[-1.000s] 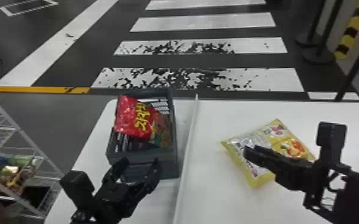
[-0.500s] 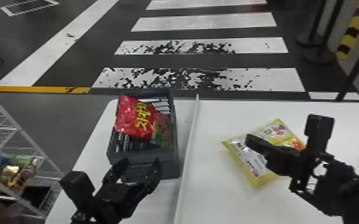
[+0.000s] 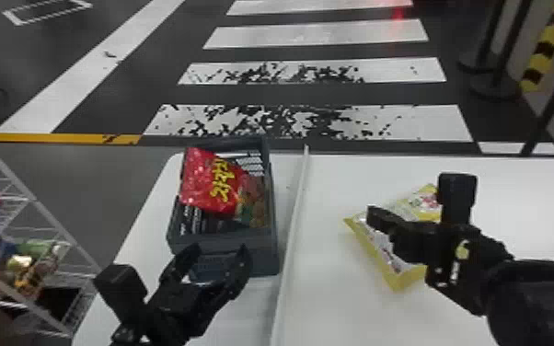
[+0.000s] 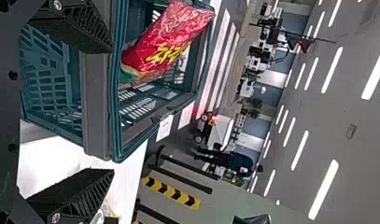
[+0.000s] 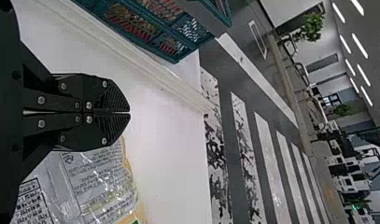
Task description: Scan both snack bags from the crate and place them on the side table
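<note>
**On the table [image 3: 326, 299], a snag risk**

The crate [image 3: 225, 239] holds the red bag [image 3: 207, 184]; the yellow bag [image 3: 379, 242] lies outside. My left claw [image 3: 218, 250], spread and empty, could snag the crate if I reach low; my right claw [image 5: 128, 113] is closed, empty.

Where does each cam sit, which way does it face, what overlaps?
Head view: on the head, forward and down at crate, red bag, yellow bag; left gripper and right gripper show.
Left wrist view: on that wrist, past its open gripper at the crate and room.
Right wrist view: on that wrist, past its shut gripper across the table.
Head and left wrist share the red bag; head and right wrist, the yellow.
</note>
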You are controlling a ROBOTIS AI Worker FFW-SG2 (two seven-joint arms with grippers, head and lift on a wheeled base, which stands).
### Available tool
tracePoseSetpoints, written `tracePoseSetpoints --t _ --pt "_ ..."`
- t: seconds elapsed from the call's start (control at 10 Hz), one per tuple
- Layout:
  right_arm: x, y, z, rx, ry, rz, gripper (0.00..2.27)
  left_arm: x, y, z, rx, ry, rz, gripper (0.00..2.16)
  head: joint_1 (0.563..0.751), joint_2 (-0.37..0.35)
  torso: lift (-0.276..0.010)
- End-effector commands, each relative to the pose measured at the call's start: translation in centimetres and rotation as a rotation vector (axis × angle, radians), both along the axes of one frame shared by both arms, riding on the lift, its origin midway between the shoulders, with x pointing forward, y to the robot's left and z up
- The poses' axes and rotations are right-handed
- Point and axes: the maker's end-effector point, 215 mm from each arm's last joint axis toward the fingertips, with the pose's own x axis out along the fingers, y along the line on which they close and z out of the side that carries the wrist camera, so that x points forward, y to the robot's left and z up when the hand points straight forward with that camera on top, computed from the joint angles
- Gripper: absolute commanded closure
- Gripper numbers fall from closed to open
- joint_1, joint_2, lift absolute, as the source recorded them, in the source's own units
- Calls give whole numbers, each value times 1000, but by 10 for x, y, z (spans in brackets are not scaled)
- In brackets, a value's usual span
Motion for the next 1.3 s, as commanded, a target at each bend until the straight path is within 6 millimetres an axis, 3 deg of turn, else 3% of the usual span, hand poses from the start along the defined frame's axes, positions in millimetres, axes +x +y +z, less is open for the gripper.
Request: tracePoseSetpoints --t 0.0,0.3,0.4,0.8,1.0,1.2 --pt "10 -6 -9 -40 -5 -5 2246 0 2 0 1 1 3 83 695 177 -95" --pt "42 -29 -5 -86 -60 -44 2246 -1 3 -1 3 2 5 83 695 162 -95" --pt "46 -39 -12 -116 -49 -51 2246 -1 4 -1 4 3 7 83 695 151 -95" --pt "22 -63 -46 -174 33 -55 2246 -1 2 -1 1 2 5 83 695 117 -95" --pt "4 -66 -46 -183 60 -45 2246 -1 3 -1 2 4 6 83 695 106 -95" --pt "-20 -81 -42 -199 93 -42 2246 -1 -1 -1 -1 2 0 83 695 104 -95"
